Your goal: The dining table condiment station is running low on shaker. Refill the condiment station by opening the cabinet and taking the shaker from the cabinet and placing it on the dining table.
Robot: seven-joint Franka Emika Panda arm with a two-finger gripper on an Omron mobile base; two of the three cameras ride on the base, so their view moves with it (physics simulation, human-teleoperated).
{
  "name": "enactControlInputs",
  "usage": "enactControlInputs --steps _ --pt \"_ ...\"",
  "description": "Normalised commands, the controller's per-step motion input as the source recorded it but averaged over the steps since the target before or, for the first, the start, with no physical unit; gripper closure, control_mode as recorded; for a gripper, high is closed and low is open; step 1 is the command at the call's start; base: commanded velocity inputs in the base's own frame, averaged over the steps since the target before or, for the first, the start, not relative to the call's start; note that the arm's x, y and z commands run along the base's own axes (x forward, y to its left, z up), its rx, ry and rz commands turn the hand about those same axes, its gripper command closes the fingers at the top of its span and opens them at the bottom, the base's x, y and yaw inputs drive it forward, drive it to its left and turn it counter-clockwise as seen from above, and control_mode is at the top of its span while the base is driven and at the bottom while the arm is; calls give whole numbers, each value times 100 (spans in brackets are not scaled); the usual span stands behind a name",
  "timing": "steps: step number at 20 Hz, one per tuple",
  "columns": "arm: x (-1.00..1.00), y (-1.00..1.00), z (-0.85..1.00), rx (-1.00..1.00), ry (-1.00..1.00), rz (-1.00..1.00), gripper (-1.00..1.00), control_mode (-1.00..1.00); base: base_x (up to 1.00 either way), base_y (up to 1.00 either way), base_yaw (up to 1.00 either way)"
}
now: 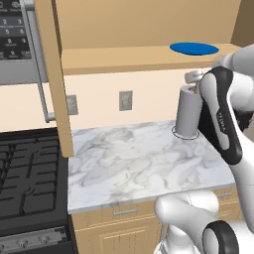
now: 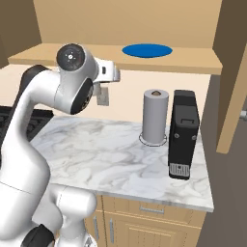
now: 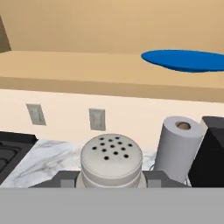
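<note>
A robot arm holds the shaker (image 3: pixel 111 161) in front of the open cabinet (image 2: pixel 116 58) in a simulated kitchen. In the hand view the shaker's pale, perforated cap sits between the two dark fingertips (image 3: pixel 65 178) of the gripper (image 3: pixel 111 179), whose jaws stand partly closed against its sides. In the left base view the white end of the gripper's hand peeks out above the paper-towel roll (image 1: pixel 188 113), just below the cabinet's shelf edge, the shaker itself mostly hidden.

No brand name or label can be read anywhere; the keypad of the microwave (image 1: pixel 16 42) at the upper left carries small digits, some of them legible.

A blue plate (image 2: pixel 147 50) lies flat on the cabinet shelf, well apart from the shaker. Below, on the marble worktop (image 2: pixel 106 159), the grey paper-towel roll stands upright on a ring base, just beside a black coffee machine (image 2: pixel 184 134). Two wall outlets (image 3: pixel 97 119) sit on the cream backsplash behind. A black stove (image 1: pixel 27 183) adjoins the worktop on the left, and a cabinet door (image 1: pixel 55 74) hangs open edge-on between stove and worktop. Drawers with silver handles (image 1: pixel 125 212) run under the worktop.
</note>
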Motion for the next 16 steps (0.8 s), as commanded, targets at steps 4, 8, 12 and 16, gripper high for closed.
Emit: enactControlInputs --steps 4,8,12,16 --pt "-50 1 -36 -8 16 0 100 -100 0 0 0" --pt "-21 2 -20 -6 12 0 100 -100 0 0 0" --pt "-14 1 -6 -4 9 0 100 -100 0 0 0" --pt "-13 0 -2 -1 2 0 100 100 -22 4 1"
